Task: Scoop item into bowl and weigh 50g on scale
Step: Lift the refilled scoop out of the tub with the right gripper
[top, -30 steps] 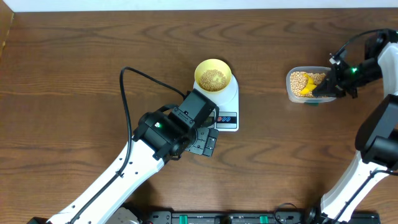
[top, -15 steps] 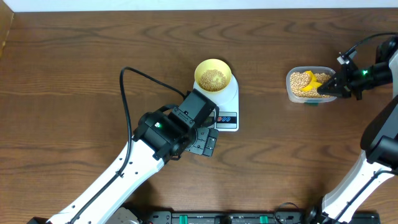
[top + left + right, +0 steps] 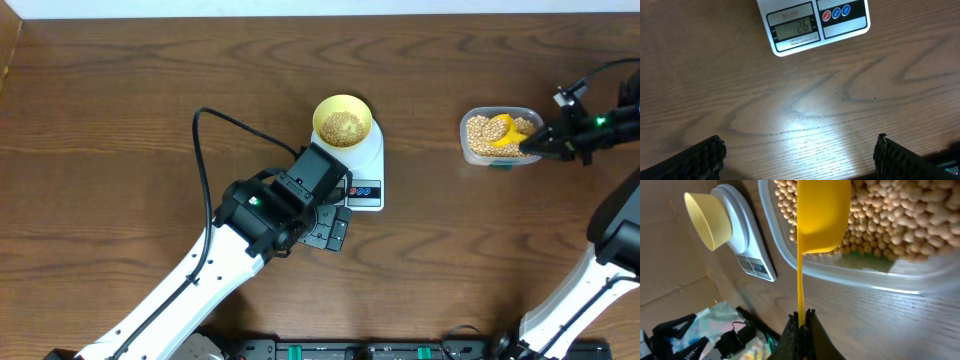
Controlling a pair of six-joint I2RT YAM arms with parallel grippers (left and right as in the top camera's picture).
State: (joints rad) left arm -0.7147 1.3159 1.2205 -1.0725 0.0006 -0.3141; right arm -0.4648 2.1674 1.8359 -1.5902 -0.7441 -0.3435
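The pale-yellow bowl [image 3: 343,123] stands on the white scale [image 3: 364,170] with tan beans [image 3: 342,126] in it. In the left wrist view the scale's display [image 3: 793,28] reads 26. A clear tub [image 3: 478,150] at the right holds many beans [image 3: 900,215]. My right gripper [image 3: 545,143] is shut on the handle of a yellow scoop [image 3: 820,215], whose cup is over the beans in the tub. My left gripper [image 3: 799,155] is open and empty, over bare table just in front of the scale. The bowl [image 3: 707,220] and scale [image 3: 747,245] also show in the right wrist view.
A black cable [image 3: 215,125] loops from the left arm across the table left of the scale. The wooden table [image 3: 450,260] runs to a pale far edge at the top. Black equipment [image 3: 360,350] lies along the near edge.
My right gripper has drawn back to the right, and the yellow scoop has moved with it toward the tub's right side. The left arm, bowl and scale have not moved.
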